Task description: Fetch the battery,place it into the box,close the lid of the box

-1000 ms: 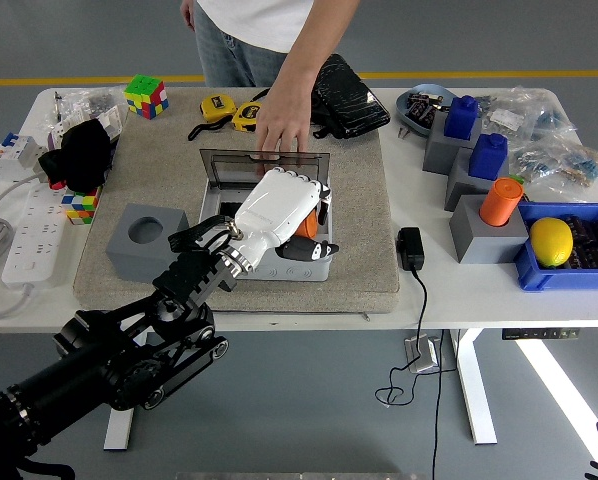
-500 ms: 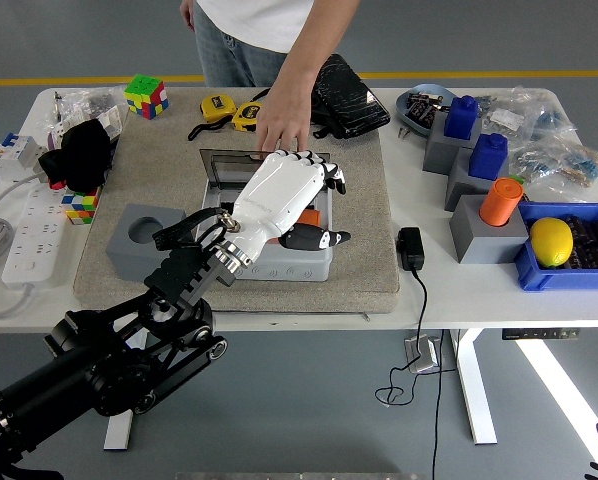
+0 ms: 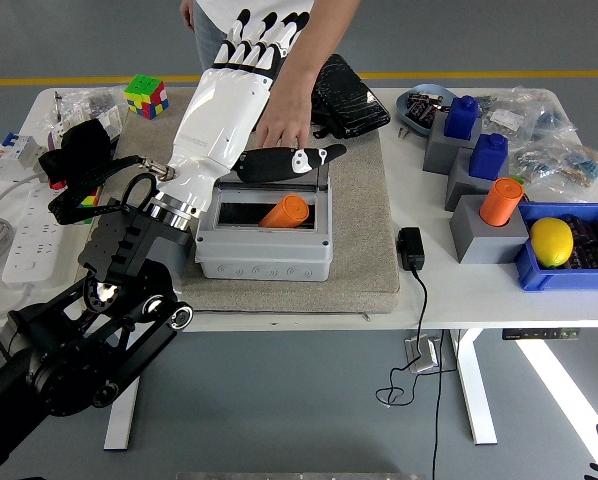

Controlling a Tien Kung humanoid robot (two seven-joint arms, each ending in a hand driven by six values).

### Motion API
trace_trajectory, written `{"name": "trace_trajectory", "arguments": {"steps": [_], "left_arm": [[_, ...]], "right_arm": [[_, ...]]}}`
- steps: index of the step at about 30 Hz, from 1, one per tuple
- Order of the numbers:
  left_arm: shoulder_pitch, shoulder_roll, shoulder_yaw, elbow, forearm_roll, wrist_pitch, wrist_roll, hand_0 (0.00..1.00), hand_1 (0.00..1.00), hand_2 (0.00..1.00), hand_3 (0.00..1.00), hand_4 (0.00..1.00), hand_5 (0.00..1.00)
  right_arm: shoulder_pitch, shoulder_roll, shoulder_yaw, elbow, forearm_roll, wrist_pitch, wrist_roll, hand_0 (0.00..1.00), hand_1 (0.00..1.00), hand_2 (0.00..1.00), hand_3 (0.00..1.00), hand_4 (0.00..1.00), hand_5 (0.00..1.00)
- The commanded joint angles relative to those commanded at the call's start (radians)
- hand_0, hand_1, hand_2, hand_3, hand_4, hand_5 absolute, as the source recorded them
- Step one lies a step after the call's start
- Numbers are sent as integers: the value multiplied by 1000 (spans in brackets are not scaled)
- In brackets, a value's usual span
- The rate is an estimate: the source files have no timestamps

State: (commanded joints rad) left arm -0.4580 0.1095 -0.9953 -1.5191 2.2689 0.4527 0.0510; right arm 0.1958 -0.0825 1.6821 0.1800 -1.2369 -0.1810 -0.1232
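An orange cylindrical battery [image 3: 285, 212] lies tilted inside the open grey box [image 3: 264, 256] on the beige mat [image 3: 364, 235]. My left hand [image 3: 241, 95] is raised above the box's far left side. It is open, the fingers stretched toward the table's far edge and the black thumb [image 3: 297, 160] pointing right over the box's back rim. It holds nothing. A person's hand [image 3: 284, 118] rests just behind the box, where the lid lies mostly hidden by my hand. The right hand's fingers show at the bottom right corner.
At the left are a white power strip [image 3: 27, 238], a Rubik's cube [image 3: 145, 95] and a black cloth [image 3: 79, 152]. To the right stand grey blocks with blue pieces [image 3: 461, 118], an orange cylinder [image 3: 501, 200] and a blue bin [image 3: 539, 272] holding a lemon [image 3: 551, 240]. A black adapter [image 3: 411, 247] lies beside the mat.
My left hand has let go of the battery, which now lies in the box. It rose and swung back left, fingers opening. The person's hand stayed put.
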Motion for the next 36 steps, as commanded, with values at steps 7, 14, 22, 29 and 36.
{"name": "trace_trajectory", "arguments": {"steps": [7,14,22,29,36], "left_arm": [[44,-5,-86,8,-61,19,-90,998,998,998,998,998,924],[69,-3,-167,15,-285,29,-172,998,998,998,998,998,998],[83,-4,-207,31,-465,-31,-236,998,998,998,998,998,998],[81,11,-229,66,-557,-167,-153,998,998,975,956,998,998],[56,74,-204,124,-407,-295,36,990,948,874,870,998,998]], "right_arm": [[-3,1,9,0,-3,1,-3,835,775,758,793,998,998],[-2,3,9,0,2,1,-2,834,775,758,793,998,998],[-1,5,6,0,6,0,-1,834,775,757,792,998,998],[1,3,8,0,4,-1,-4,834,775,757,793,998,998],[4,0,7,0,4,-2,-2,834,775,757,793,998,998]]}}
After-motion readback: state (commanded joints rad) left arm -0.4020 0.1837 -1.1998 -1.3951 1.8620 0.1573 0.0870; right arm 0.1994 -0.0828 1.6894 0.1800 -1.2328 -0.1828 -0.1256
